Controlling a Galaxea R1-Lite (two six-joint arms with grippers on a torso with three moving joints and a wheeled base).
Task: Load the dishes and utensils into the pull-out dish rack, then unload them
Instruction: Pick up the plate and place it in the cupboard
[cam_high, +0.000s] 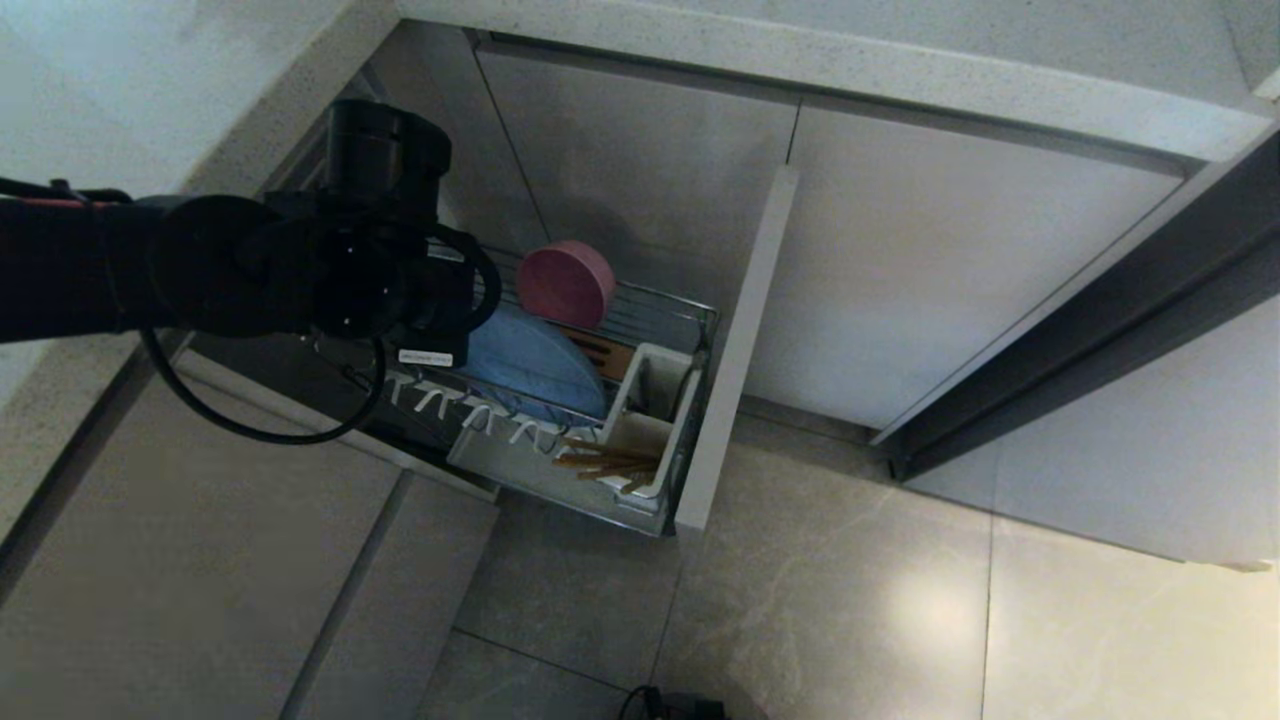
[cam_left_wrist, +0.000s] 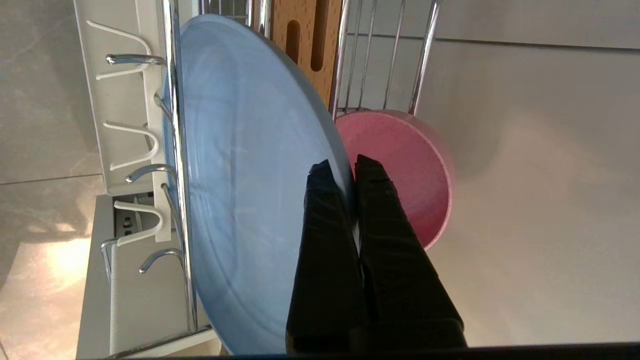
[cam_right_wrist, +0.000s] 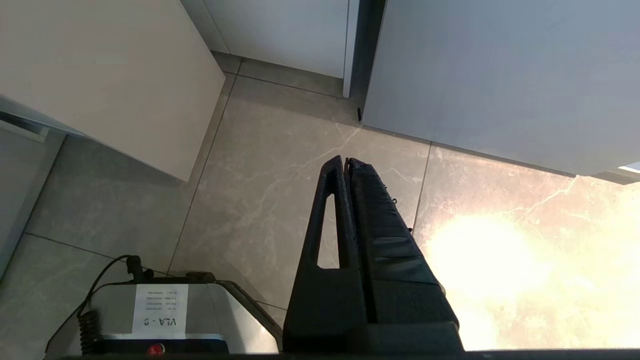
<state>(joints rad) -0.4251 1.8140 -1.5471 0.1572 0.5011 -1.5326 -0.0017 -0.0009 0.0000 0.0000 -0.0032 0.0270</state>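
Left gripper (cam_left_wrist: 340, 165) is pinched down on the rim of the blue plate (cam_left_wrist: 250, 175), one finger on each face of it, no real gap left between them, so I'd call that a proper hold. The plate stands on edge in the pull-out rack (cam_high: 700, 330), leaning against the chrome wires, with the row of white pegs (cam_high: 470, 410) on its outer side and the slotted wooden strip (cam_left_wrist: 305, 45) under its far edge. The pink bowl (cam_left_wrist: 400, 170) sits right behind the plate, on the cabinet side; from the wrist cam I can't tell if they actually touch. Chopsticks (cam_high: 605, 462) are lying near the white caddy (cam_high: 655, 410) at the front end of the rack, close to the beige front panel (cam_high: 740, 340). Right gripper (cam_right_wrist: 347, 165) is parked with fingers pressed together, empty, just hanging over the floor tiles (cam_right_wrist: 280, 165) away from the rack. With everything apparently racked and the plate gripped, my read is we're still on the load half, setting the plate in. Next move, I reckon: open the left fingers and let go of the plate, leaving it standing on edge in the rack.
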